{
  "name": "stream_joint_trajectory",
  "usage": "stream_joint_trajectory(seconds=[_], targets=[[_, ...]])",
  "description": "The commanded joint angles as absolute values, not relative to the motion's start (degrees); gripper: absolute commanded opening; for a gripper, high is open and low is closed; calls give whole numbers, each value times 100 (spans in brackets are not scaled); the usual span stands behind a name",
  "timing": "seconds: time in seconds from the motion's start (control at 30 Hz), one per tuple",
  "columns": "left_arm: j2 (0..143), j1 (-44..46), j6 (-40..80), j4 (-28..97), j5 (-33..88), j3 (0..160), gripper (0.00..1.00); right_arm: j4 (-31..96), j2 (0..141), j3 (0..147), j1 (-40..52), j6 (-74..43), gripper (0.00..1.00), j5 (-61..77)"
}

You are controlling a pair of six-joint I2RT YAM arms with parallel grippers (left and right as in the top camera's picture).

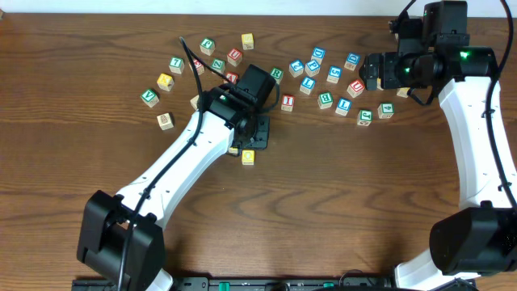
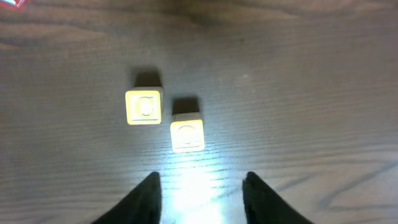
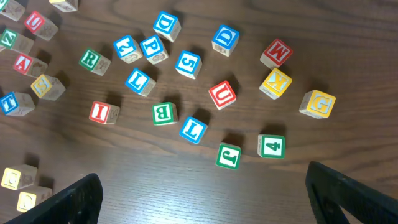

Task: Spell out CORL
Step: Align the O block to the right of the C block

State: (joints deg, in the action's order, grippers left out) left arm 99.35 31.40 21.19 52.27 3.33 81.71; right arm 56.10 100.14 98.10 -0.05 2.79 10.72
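1. First, left of centre in the left wrist view, find the C block (image 2: 144, 107). It is yellow and lies flat on the table (image 2: 311, 93) with its letter facing up, so count it as placed.
2. Just beside it, at its 4 o'clock and nearly corner to corner, lies the second yellow block (image 2: 187, 132). Glare washes out its face. The faint round outline reads as an O, but treat that as a judgement. The pair sits staggered rather than in a level row.
3. Note the left claw (image 2: 200, 183): its jaws stand well apart with nothing between them. The second yellow block lies near, at the claw's 12 o'clock, and the C block at about 11 o'clock.
4. Progress, as judged from this layout: two of the four letters appear to be down, and R and L are not yet added.
5. In the right wrist view, look for the green R block (image 3: 94, 60) among the scattered letters, at roughly 10 o'clock from the right claw. A blue L block (image 3: 193, 129) lies nearer, at about 12 o'clock.
6. Observe the right claw (image 3: 202, 173): it is spread wide, grips nothing, and hangs above the scatter, apart from every block.
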Motion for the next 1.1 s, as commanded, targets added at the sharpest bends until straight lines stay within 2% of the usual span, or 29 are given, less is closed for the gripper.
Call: stream_joint_trajectory(seconds=[0.0, 0.23, 0.37, 0.4, 1.07], targets=[[9990, 3144, 2294, 5269, 414, 7937, 34, 5621, 9990, 9931, 84, 349, 99, 1109], [9998, 3148, 2445, 5227, 718, 7693, 21, 5621, 9990, 9931, 84, 349, 99, 1111], [10001, 3148, 2543, 5229, 716, 7693, 19, 5621, 9990, 9931, 84, 349, 99, 1109], [10001, 3148, 2541, 5245, 716, 7693, 15, 5621, 9990, 9931, 84, 349, 99, 1109], [10315, 3210, 2587, 5332, 875, 7671, 15, 5621, 9990, 9931, 84, 349, 99, 1109]])
